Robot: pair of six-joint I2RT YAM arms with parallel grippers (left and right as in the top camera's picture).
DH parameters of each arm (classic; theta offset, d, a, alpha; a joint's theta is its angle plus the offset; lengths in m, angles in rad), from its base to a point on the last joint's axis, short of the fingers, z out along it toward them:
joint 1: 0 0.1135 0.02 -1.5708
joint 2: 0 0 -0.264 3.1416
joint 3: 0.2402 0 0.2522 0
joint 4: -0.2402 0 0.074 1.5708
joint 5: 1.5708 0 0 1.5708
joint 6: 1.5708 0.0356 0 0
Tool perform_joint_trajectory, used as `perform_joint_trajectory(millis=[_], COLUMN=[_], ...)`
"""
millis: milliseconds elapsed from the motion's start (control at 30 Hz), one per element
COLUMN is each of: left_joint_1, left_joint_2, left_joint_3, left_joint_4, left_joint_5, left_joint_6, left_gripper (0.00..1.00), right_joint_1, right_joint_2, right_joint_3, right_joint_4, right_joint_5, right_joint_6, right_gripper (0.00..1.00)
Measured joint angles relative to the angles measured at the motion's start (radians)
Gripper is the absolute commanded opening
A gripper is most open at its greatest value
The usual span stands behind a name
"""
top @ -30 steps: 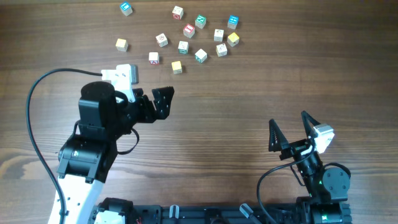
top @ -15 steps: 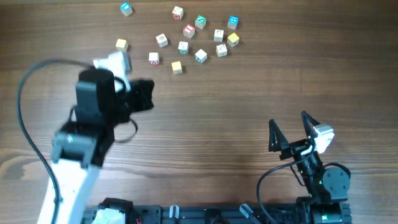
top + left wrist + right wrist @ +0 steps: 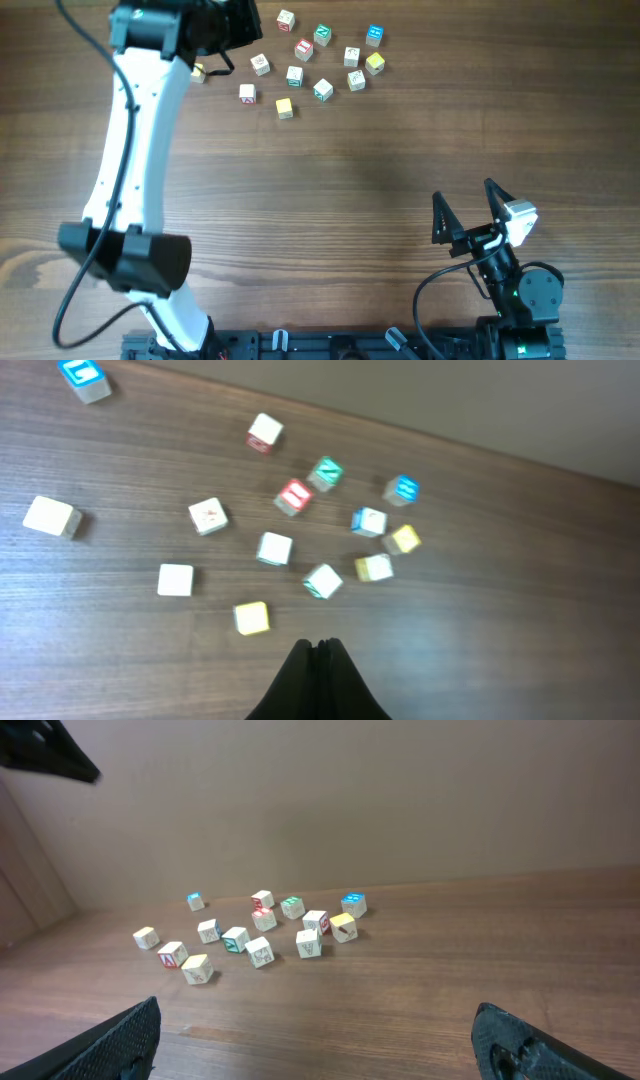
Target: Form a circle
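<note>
Sits at the near right edge with the black right gripper (image 3: pixel 463 192), jaws spread wide and empty. Stretches far across the brown wooden table (image 3: pixel 350 170) with the black left gripper (image 3: pixel 318 650), jaws pinched shut on nothing. Hangs beside tiny white-faced wooden cubes (image 3: pixel 294 75), scattered loose at the far side, not yet ringed.

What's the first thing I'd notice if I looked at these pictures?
Probably the little cubes, scattered loose at the far side of the wooden table, with blue, green, red and yellow faces. Next comes the long white arm stretched up the left side, its left claw shut near the cubes. The right claw sits wide open at the near right.
</note>
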Motion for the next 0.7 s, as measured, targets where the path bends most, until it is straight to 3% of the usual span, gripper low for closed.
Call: perform_joint_trajectory(millis=[333,567,633,667,700], left_joint_1=[-0.021,-0.073,-0.076,-0.076,-0.076], left_joint_2=[0.227,0.319,0.356,0.373,0.382], left_joint_3=[0.000,0.000,0.000,0.000,0.000], left_joint_4=[0.125,0.156,0.167,0.185,0.198], left_joint_5=[-0.085,-0.126,-0.133,-0.135,-0.137], left_joint_6=[0.001,0.004,0.005,0.004,0.011], left_gripper=[0.05,0.13,0.29,0.51,0.60], right_joint_1=[0.000,0.000,0.000,0.000,0.000], right_joint_2=[0.000,0.000,0.000,0.000,0.000], right_joint_3=[0.000,0.000,0.000,0.000,0.000], right_joint_4=[0.000,0.000,0.000,0.000,0.000], right_joint_5=[0.000,0.000,0.000,0.000,0.000], right_joint_6=[0.000,0.000,0.000,0.000,0.000], right_gripper=[1.00,1.00,1.00,1.00,1.00])
